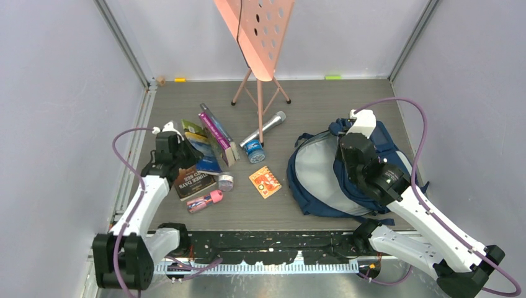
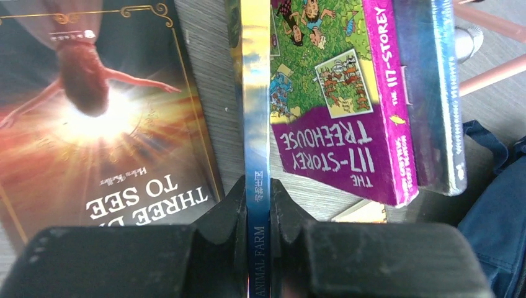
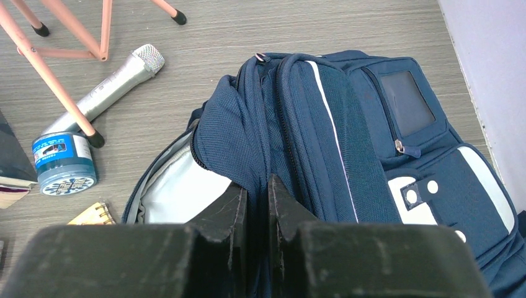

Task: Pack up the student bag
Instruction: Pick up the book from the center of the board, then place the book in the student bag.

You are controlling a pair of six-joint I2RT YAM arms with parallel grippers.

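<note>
Books crowd the left half of the table, and my left gripper is clamped on one of them: a thin blue copy of Animal Farm, with a finger pressed against each side of its spine. Just left of it, Three Days to See lies flat with its cover up. Just right of it is The 117-Storey Treehouse, with a darker book beside that whose title I cannot read.

On the right half, close to the right arm, lies the student bag. Its main compartment gapes toward the left and shows pale grey lining. My right gripper is almost closed, pinching a fold of navy fabric at the edge of that opening.

Between the books and the bag sit a silver microphone, a blue-labelled jar at its near end, and an orange notepad nearer to me. The pink music stand stands at the far side.
</note>
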